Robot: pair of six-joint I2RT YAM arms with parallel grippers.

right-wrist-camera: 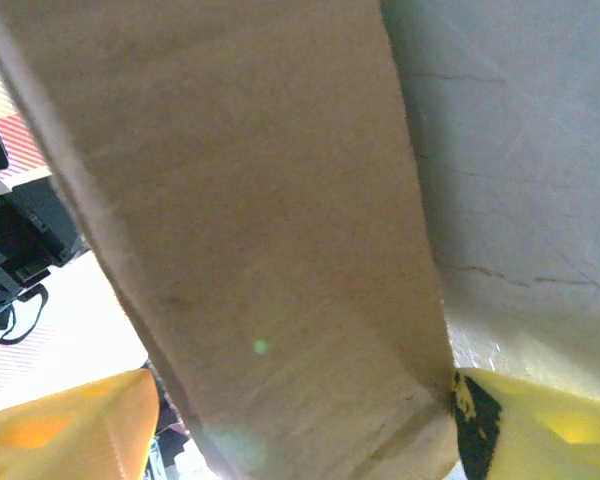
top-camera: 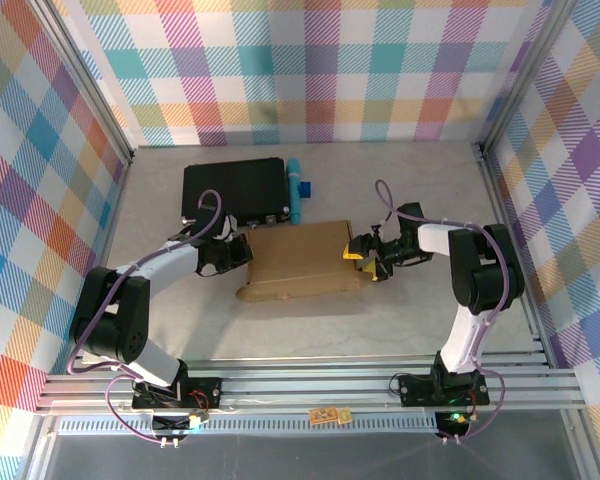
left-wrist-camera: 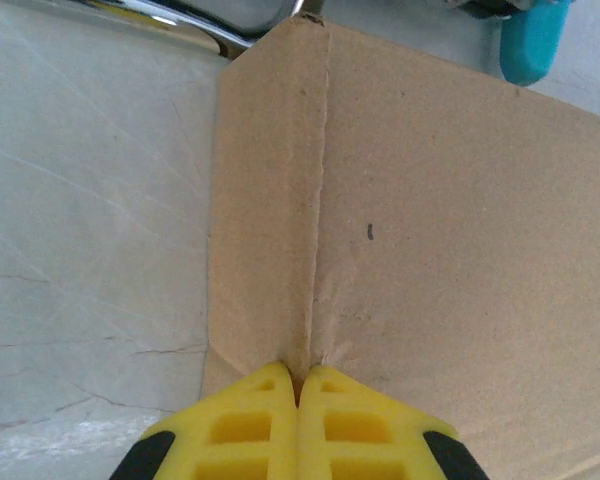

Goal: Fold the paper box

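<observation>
Paper box [top-camera: 305, 260]: lying flat mid-way across the table [top-camera: 430, 330], at 6 o'clock of a black case [top-camera: 233, 188].
Left fingers [left-wrist-camera: 250, 425]: pressing closed, tips touching the box's 9 o'clock crease.
Right fingers [right-wrist-camera: 540, 425]: standing spread at its 3 o'clock edge, straddling a flap.

the left claw [left-wrist-camera: 300, 388] is seen at the bottom edge with its two yellow fingertips [left-wrist-camera: 250, 415] pressed together, no gap left between them, and the tips are set against the paper box [left-wrist-camera: 450, 240] at the near end of a crease. the crease is run straight up the brown cardboard, and a narrow strip to its left is bordered by the grey counter [left-wrist-camera: 90, 250]. a teal object [left-wrist-camera: 533, 38] and a shiny metal part [left-wrist-camera: 215, 22] are cut off by the top edge.
</observation>
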